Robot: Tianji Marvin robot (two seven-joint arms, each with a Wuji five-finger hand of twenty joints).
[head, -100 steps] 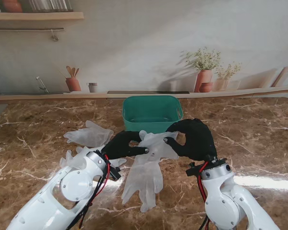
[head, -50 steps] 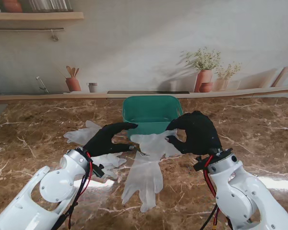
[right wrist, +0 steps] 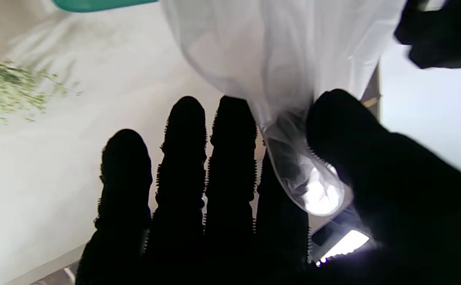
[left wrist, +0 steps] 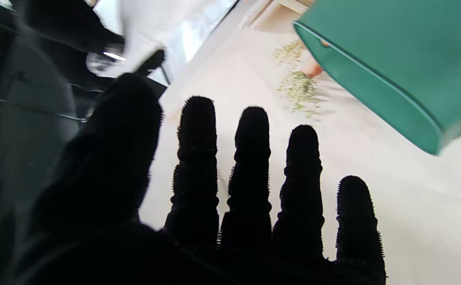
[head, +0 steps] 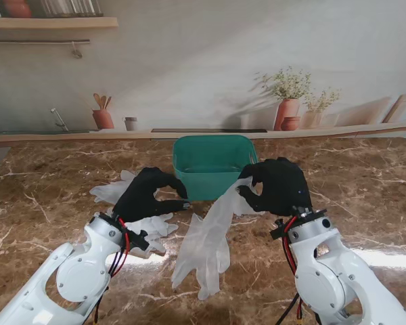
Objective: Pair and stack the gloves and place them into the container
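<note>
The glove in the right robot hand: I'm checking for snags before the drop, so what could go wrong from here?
The right robot hand pinches only one edge of the glove, so it could slip free. Its tail hangs in the air, so it might catch the green container rim and drape outside. The left robot hand is open, offering no support.

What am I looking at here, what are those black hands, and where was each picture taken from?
This is a two-armed robot with white arms ending in black five-fingered hands. The wide picture comes from a camera on its stand, looking down at a brown marble table. The other two come from cameras on the wrists, looking along the fingers, so they appear upside down.

The right hand pinches a thin clear glove between thumb and fingers, holding it up in the air above another glove on the table. The left hand holds nothing, its fingers spread. More clear gloves lie on the left. A green container stands behind, waiting for the gloves.
</note>
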